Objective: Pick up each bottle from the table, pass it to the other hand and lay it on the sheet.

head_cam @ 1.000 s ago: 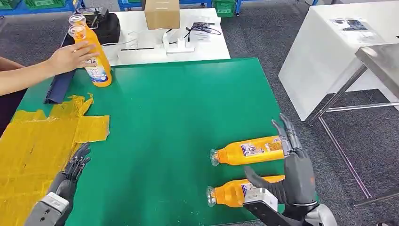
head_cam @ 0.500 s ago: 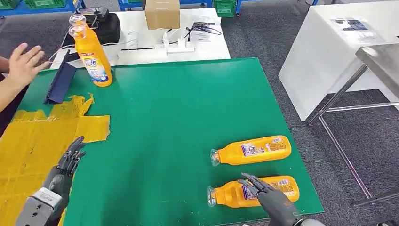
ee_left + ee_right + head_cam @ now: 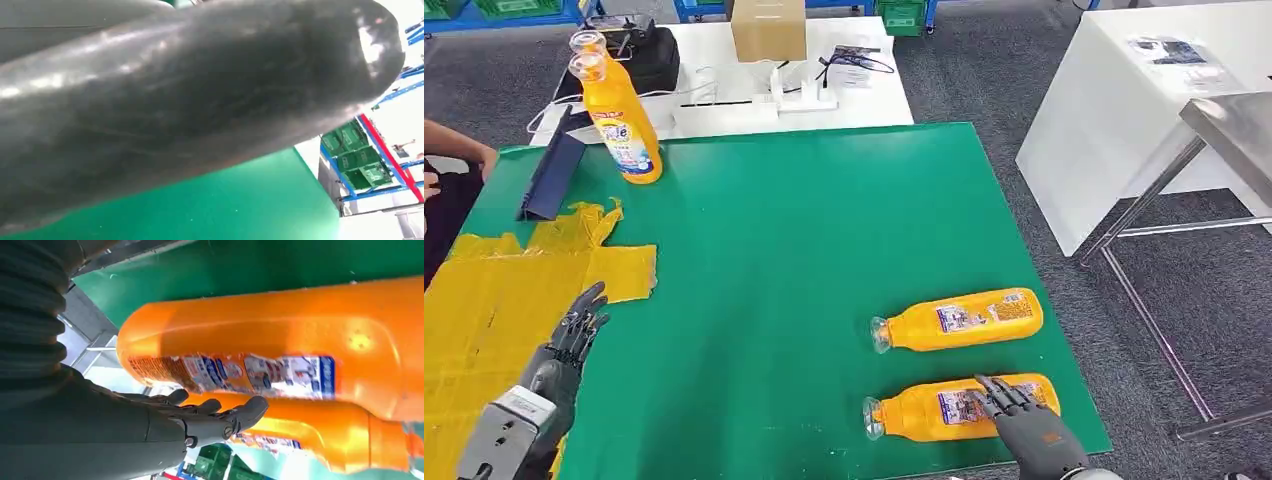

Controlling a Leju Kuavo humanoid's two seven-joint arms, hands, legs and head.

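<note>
Two orange bottles lie on their sides at the near right of the green surface [image 3: 804, 250]. The right hand [image 3: 1024, 425] rests spread fingers [image 3: 1004, 395] on the nearer bottle [image 3: 924, 410], gripping nothing; the farther bottle [image 3: 959, 320] lies beside it — label print unreadable. The left hand [image 3: 564, 350] hovers open-fingered at the yellow sheet [image 3: 484, 310]. An upright bottle [image 3: 619, 120] stands far left.

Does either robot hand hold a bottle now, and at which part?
No. The right robot hand lies over the near bottle body, fingers not closed; the left holds nothing.
</note>
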